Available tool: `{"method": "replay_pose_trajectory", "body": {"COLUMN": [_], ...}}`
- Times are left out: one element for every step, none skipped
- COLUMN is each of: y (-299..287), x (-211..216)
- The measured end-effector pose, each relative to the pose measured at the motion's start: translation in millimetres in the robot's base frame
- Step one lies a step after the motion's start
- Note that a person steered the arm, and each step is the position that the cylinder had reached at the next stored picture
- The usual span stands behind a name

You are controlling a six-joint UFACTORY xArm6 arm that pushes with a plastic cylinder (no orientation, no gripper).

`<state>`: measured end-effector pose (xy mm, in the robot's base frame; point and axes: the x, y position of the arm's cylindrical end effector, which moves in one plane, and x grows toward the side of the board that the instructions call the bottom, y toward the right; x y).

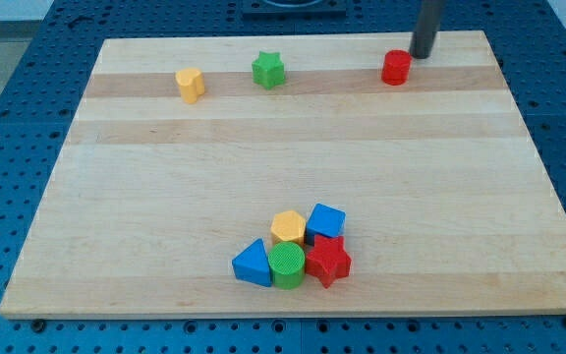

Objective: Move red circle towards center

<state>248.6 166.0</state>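
- Red circle (396,68) sits near the tabletop (165,197) top edge, far from center.
- My tip (421,54), a plain rod end effector holding nothing, stands just beside it, upper right.

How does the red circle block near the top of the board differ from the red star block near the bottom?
The red circle block is round; the red star block has points. The red circle block stands alone by my tip, at the view's top right; the red star block sits packed in a cluster at the view's bottom, touching the green round block. Both are red and rest on the wooden board.
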Motion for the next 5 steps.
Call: {"method": "replay_pose_trajectory", "body": {"y": [-42.6,-82.1,-83.8,-57.5,-61.4], "x": [26.5,65.0,51.0,35.1,61.2]}}
